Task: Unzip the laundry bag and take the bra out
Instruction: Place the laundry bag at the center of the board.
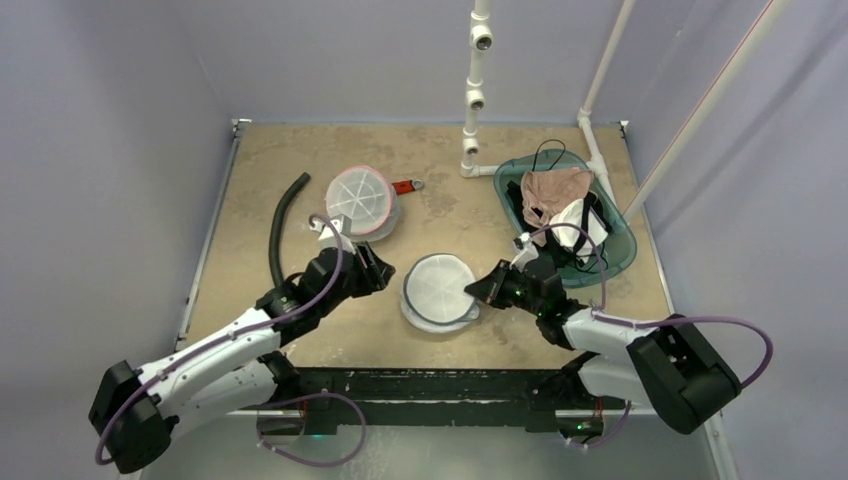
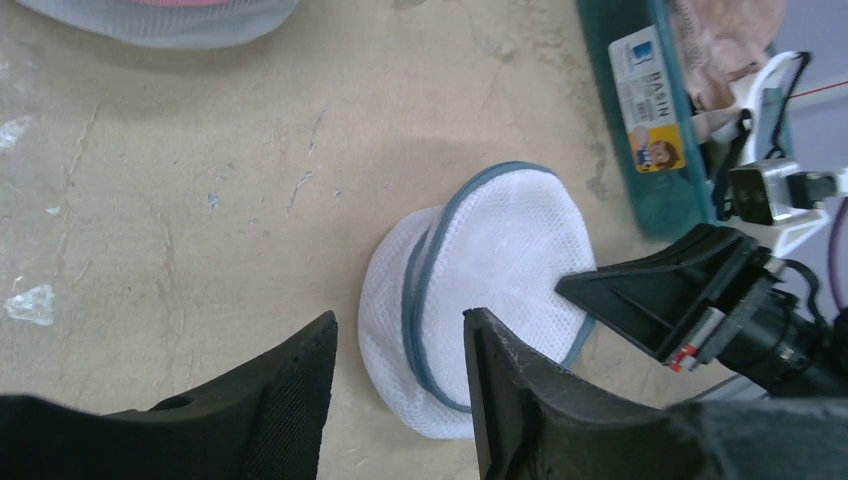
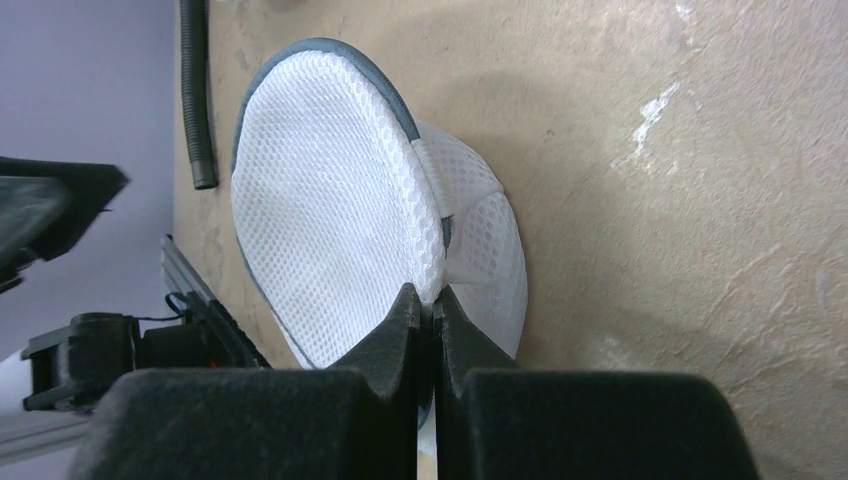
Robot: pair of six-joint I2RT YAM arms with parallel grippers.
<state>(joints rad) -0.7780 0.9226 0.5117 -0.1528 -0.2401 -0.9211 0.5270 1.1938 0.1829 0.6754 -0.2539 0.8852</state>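
Observation:
A round white mesh laundry bag point(image 1: 436, 288) with a grey-blue rim lies at the table's middle front. Its upper disc point(image 2: 505, 262) is tipped up from the lower half. My right gripper point(image 1: 479, 290) is shut on the mesh at the bag's right edge, and the pinch point(image 3: 431, 298) shows in the right wrist view. My left gripper point(image 1: 384, 270) stands open just left of the bag. Nothing sits between its fingers point(image 2: 300, 395), and the bag lies beyond them. The bra is hidden; no garment shows in this bag point(image 3: 330, 215).
A second round mesh bag point(image 1: 360, 200) with a pink rim sits behind, beside a red-handled tool. A teal basin point(image 1: 617, 247) at the right holds several garments. A black hose point(image 1: 280, 225) curves at the left. A white pipe frame point(image 1: 474, 95) rises at the back.

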